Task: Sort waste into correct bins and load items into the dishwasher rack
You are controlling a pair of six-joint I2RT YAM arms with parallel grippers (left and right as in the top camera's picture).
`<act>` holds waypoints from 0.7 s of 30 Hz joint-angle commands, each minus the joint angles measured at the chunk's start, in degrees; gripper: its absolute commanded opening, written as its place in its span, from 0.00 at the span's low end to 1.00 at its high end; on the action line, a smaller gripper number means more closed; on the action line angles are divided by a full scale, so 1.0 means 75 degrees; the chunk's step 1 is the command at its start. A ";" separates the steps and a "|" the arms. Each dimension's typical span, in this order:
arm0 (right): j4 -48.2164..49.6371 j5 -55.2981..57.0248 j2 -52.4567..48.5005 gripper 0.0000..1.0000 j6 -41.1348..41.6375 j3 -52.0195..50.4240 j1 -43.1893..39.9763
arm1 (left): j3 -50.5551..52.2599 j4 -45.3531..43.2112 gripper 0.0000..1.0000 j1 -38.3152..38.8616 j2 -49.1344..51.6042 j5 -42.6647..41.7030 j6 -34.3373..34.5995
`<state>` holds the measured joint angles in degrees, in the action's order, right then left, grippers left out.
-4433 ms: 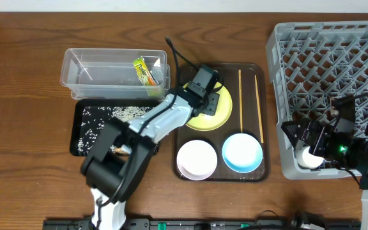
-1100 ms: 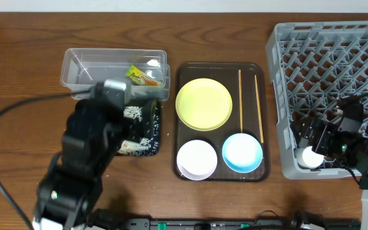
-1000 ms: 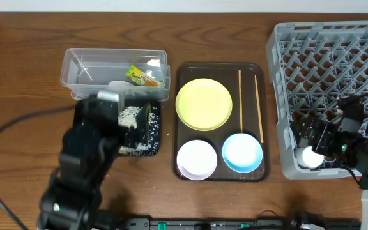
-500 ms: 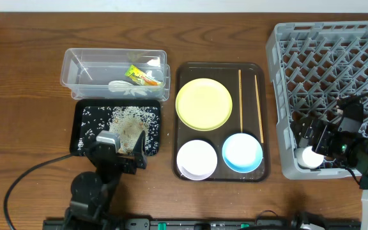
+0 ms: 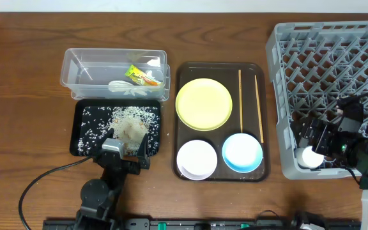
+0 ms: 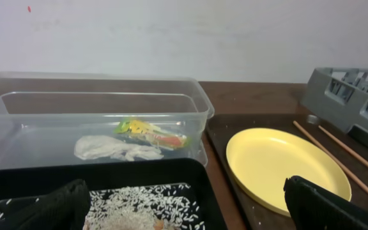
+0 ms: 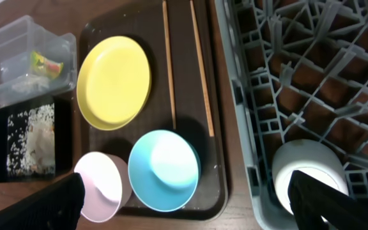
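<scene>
The green-and-orange wrapper and white scrap lie in the clear tub. Rice crumbs lie piled in the black tray. The yellow-green plate, white bowl, blue bowl and two chopsticks lie on the brown tray. My left gripper is open and empty, above the black tray's front edge. My right gripper is open and empty over the grey rack's front-left corner.
The dark brown serving tray lies between the bins and the rack. A white round object sits in the rack's front-left corner. A black cable runs from the left arm across the table's front.
My left arm has pulled back from over the yellow-green plate toward the table's front. The white scrap now shows in the tub and a rice pile on the black tray. The right arm is still.
</scene>
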<state>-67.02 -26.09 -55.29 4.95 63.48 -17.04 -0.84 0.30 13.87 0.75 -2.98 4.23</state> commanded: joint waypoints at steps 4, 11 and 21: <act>-0.0003 -0.0032 0.0020 0.99 -0.0102 0.0105 -0.0061 | 0.0082 0.0128 0.99 -0.0055 -0.0079 0.0064 -0.0076; -0.0003 -0.0032 0.0020 0.99 -0.0102 0.0105 -0.0061 | 0.0082 0.0466 0.99 -0.0055 -0.0050 0.0067 -0.0073; 0.0044 -0.0192 0.0015 0.99 0.0236 0.0105 -0.0061 | 0.0082 0.0466 0.99 -0.0055 -0.0017 0.0067 -0.0076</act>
<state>-66.96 -26.13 -55.29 5.06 63.48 -17.04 -0.78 1.21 13.87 0.64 -3.01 4.21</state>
